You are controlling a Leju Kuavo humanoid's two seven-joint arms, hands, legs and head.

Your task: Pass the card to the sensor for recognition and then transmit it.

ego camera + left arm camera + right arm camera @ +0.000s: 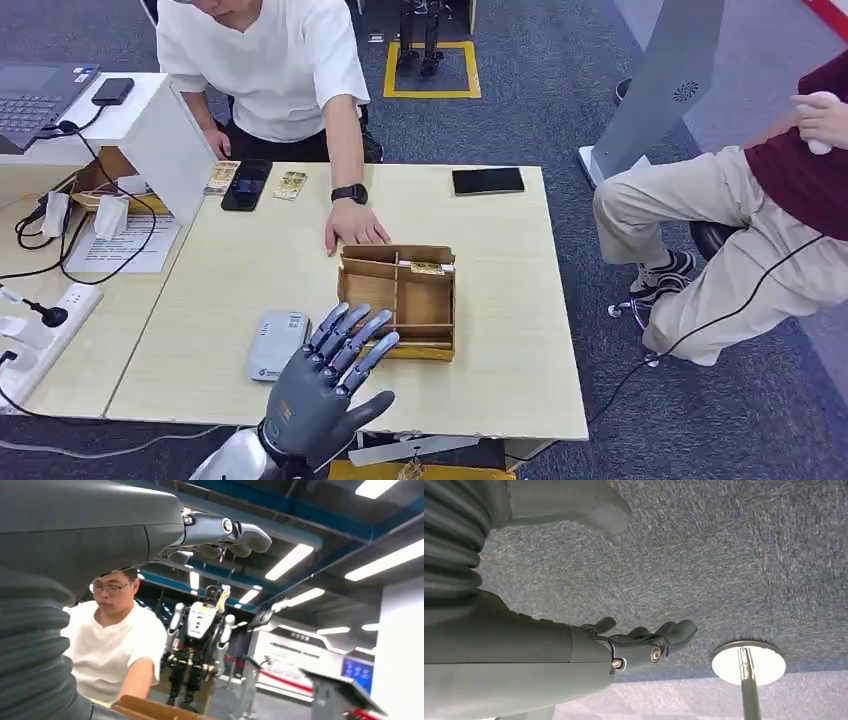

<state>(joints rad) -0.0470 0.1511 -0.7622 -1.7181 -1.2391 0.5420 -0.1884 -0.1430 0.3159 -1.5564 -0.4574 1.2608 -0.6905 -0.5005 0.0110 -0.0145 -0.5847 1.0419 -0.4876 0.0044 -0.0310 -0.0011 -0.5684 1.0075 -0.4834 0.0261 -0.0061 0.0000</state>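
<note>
The left hand [325, 385] rises at the lower middle of the head view, fingers spread and straight, released and grasping nothing. Its fingertips overlap the near left corner of a cardboard box [398, 298] with compartments, which sits at the centre of the light wooden counter [500, 360]. Whether the fingers touch the box cannot be told. A card [428, 268] lies in the box's far right compartment, close to its back wall. Just left of the left hand a grey sensor [276, 344] lies flat on the counter.

A person's hand [354, 226] rests palm down on the counter, right against the far left corner of the box; the person in a white shirt leans in from the upper left. Two more cards [290, 185] and a black phone [246, 185] lie near that person, and a second phone [487, 181] lies toward the upper right edge of the counter.

The right hand [644, 642] hangs over grey carpet in the right wrist view, fingers loosely apart and holding nothing.
</note>
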